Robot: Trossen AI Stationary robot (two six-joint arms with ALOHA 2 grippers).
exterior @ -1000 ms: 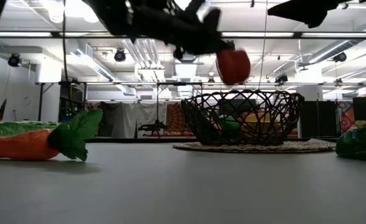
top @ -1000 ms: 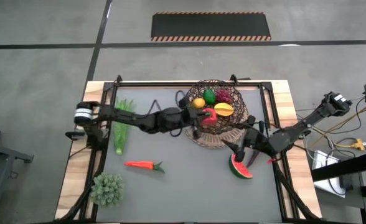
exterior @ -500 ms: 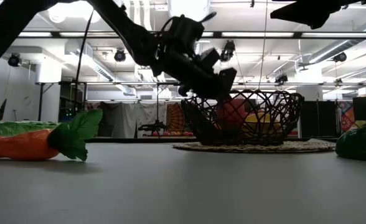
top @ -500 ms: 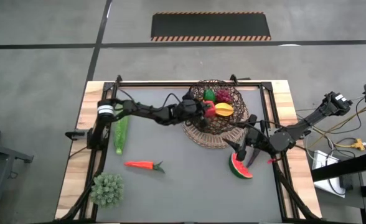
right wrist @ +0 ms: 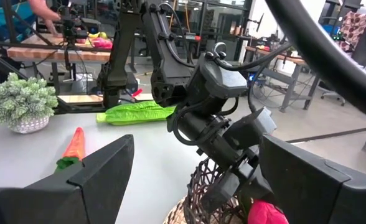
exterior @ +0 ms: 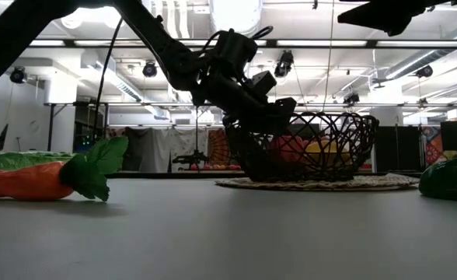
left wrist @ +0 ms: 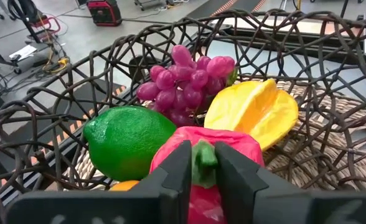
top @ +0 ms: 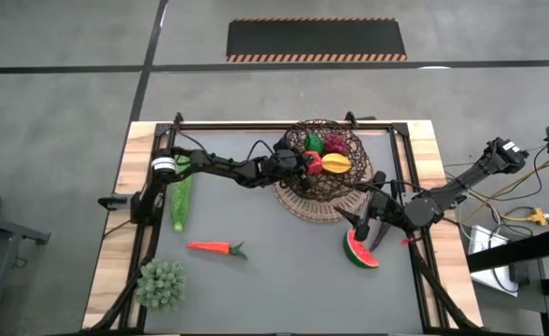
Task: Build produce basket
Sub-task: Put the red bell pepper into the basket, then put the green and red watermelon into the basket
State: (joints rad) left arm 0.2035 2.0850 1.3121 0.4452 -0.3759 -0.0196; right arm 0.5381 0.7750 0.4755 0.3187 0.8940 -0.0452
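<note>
Left gripper (left wrist: 203,163) sits inside the dark wicker basket (left wrist: 332,68), fingers still pinching the green stem of the red toy pepper (left wrist: 203,186). We judge placing is under way; release and withdrawal come next. Beyond it we count one lime (left wrist: 128,142), one grape bunch (left wrist: 184,86), one yellow starfruit (left wrist: 254,113).

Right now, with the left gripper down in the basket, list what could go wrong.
1. The left gripper brackets the red pepper's green stem; lifting before it fully opens could drag the pepper back out.
2. The pepper sits against the lime and starfruit; it may roll when released.
3. The left arm reaches over the basket rim, so a low retreat could snag the weave. The right gripper hangs by the watermelon slice.
</note>
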